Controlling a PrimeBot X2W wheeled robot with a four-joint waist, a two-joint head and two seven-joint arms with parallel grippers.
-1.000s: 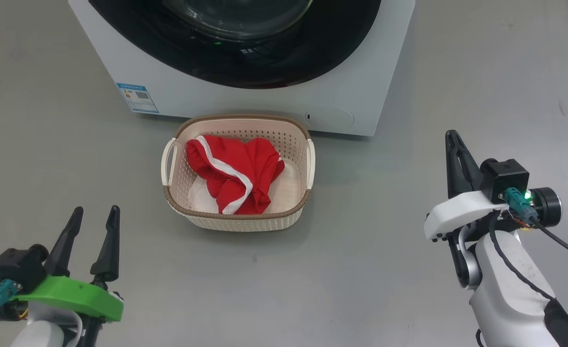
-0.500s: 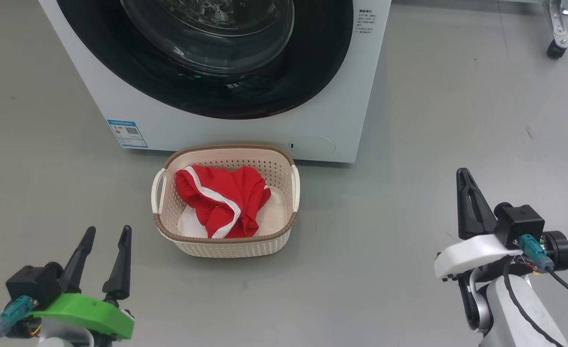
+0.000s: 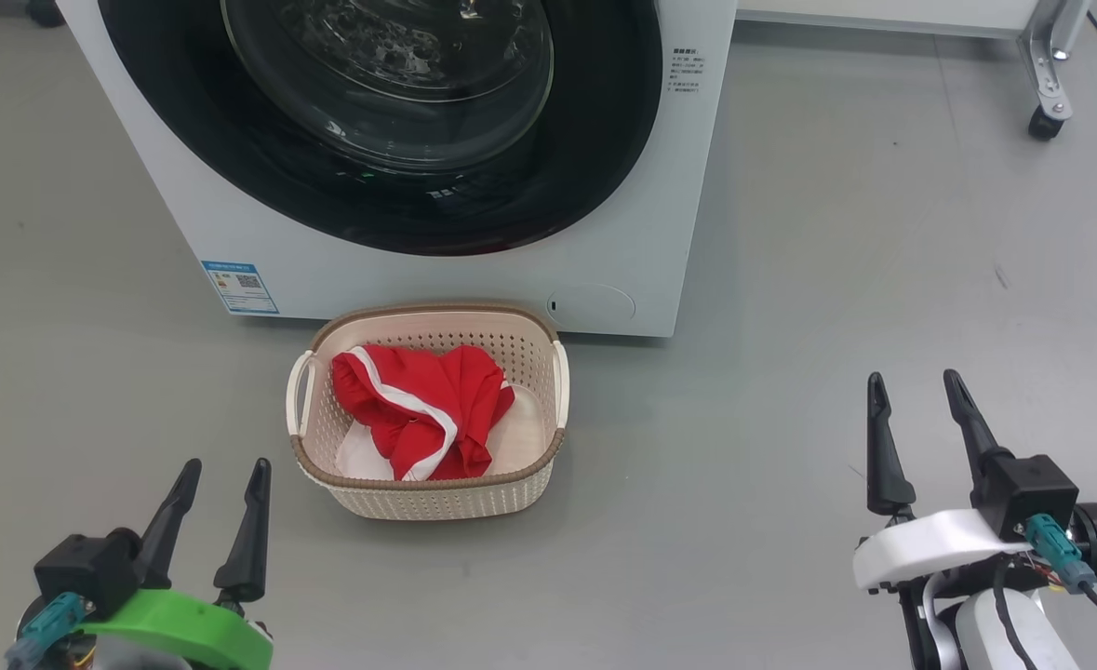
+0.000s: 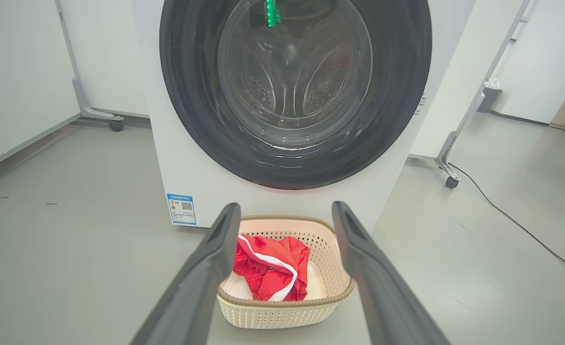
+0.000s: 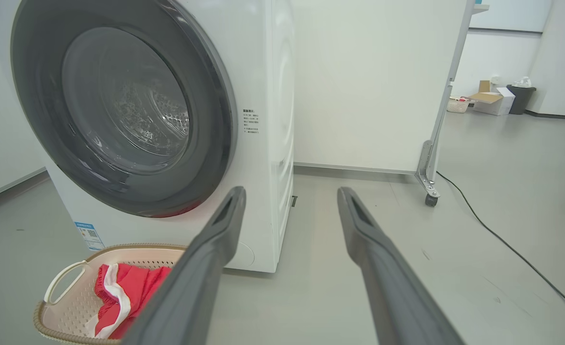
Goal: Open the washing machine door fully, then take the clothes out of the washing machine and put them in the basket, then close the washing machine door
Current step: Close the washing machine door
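Red clothes (image 3: 418,419) in basket (image 3: 436,502); cardboard box (image 5: 489,97), R-wrist.

The grey floor (image 3: 790,279) is smooth and faintly scuffed, with a few small dark marks. The washer (image 3: 232,233) stands on it. The basket (image 3: 432,308) sits on the floor just in front of the washer's base, close to it but apart. To the washer's right a metal frame (image 3: 1046,84) rests on a caster, and a black cable (image 4: 517,221) trails across the floor from there. At the floor's far edge, by the wall, stand a box (image 5: 490,100) and a dark bin (image 5: 519,98).
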